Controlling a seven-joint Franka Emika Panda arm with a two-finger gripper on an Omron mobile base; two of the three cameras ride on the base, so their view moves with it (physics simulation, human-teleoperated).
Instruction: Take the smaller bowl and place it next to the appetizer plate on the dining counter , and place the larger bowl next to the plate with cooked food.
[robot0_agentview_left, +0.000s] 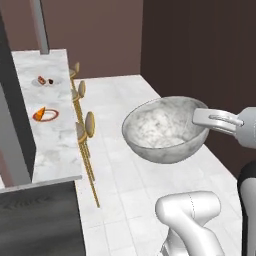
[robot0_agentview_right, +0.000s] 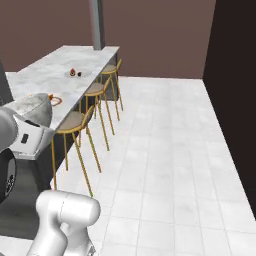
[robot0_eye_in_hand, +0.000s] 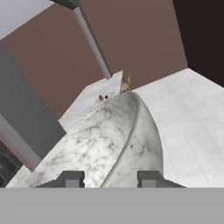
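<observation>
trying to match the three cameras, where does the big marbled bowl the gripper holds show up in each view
Left base view: the larger bowl hangs at centre right over the floor, the gripper clamped on its right rim.
Right base view: the bowl is at the left edge, in front of the dining counter.
Hand view: it fills the lower middle, rim between the fingertips.
Shared landmark: the plate with cooked food.

- I see the larger bowl (robot0_agentview_left: 162, 131), deep, round, grey-white marbled, held up in the air over the tiled floor, clear of the counter, tilted slightly.
- The dining counter (robot0_agentview_left: 55, 145) is long, its marble top white with grey veins.
- The appetizer plate (robot0_agentview_left: 46, 115), red-rimmed with an orange wedge, sits on it.
- The plate with cooked food (robot0_agentview_left: 44, 81) lies farther along the same top.
</observation>
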